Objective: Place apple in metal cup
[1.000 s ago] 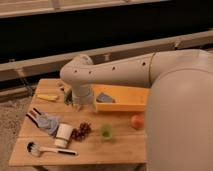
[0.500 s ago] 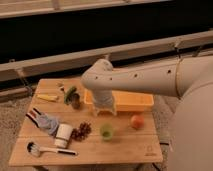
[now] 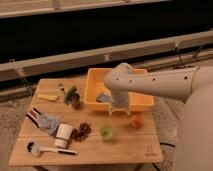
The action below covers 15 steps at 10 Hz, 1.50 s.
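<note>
Apple [image 3: 136, 120] sits on the desk [image 3: 125, 145] just near of the yellow tray [image 3: 141, 101], well right of the metal cup [image 3: 75, 101], with the gripper [image 3: 118, 106] over the tray's near rim (open or closed, I cannot tell).

Robot test lab: cluttered wooden table [image 3: 125, 146], hand [image 3: 116, 106] at yellow tray [image 3: 93, 80].

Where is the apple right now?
In the camera view the apple lies right of the green cup, just before the yellow tray; the hand hangs at the tray's front rim, up-left of the apple.
</note>
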Motion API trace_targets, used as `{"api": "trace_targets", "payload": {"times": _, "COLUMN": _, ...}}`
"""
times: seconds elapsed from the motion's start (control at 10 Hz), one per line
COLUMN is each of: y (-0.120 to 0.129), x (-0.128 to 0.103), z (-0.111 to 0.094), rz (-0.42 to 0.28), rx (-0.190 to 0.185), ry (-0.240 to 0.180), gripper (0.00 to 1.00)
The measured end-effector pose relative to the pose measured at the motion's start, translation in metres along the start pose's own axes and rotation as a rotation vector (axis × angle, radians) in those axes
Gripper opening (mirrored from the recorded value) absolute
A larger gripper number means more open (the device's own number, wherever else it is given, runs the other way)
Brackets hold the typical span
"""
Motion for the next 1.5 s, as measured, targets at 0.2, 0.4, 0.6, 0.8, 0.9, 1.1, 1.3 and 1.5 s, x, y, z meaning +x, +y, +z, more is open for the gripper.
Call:
{"api": "trace_targets", "payload": {"times": 0.2, "y": -0.024, "x": 0.002, "z": 0.007, "rz": 0.027, "rx": -0.006, "ry": 0.001, "gripper": 0.65}}
{"api": "trace_targets", "payload": {"times": 0.4, "y": -0.052, "x": 0.005, "z": 0.011, "rz": 0.070, "rx": -0.003, "ry": 0.002, "gripper": 0.65}}
{"api": "trace_targets", "payload": {"times": 0.6, "y": -0.069, "x": 0.005, "z": 0.015, "rz": 0.108, "rx": -0.005, "ry": 0.004, "gripper": 0.65}}
{"api": "trace_targets", "payload": {"times": 0.8, "y": -0.082, "x": 0.006, "z": 0.024, "rz": 0.136, "rx": -0.013, "ry": 0.022, "gripper": 0.65}}
{"api": "trace_targets", "payload": {"times": 0.9, "y": -0.082, "x": 0.005, "z": 0.029, "rz": 0.135, "rx": -0.020, "ry": 0.030, "gripper": 0.65}}
{"api": "trace_targets", "payload": {"times": 1.1, "y": -0.085, "x": 0.002, "z": 0.043, "rz": 0.134, "rx": -0.040, "ry": 0.056, "gripper": 0.65}}
{"api": "trace_targets", "payload": {"times": 1.3, "y": -0.086, "x": 0.000, "z": 0.056, "rz": 0.131, "rx": -0.055, "ry": 0.085, "gripper": 0.65}}
{"api": "trace_targets", "payload": {"times": 1.5, "y": -0.089, "x": -0.003, "z": 0.070, "rz": 0.123, "rx": -0.070, "ry": 0.115, "gripper": 0.65}}
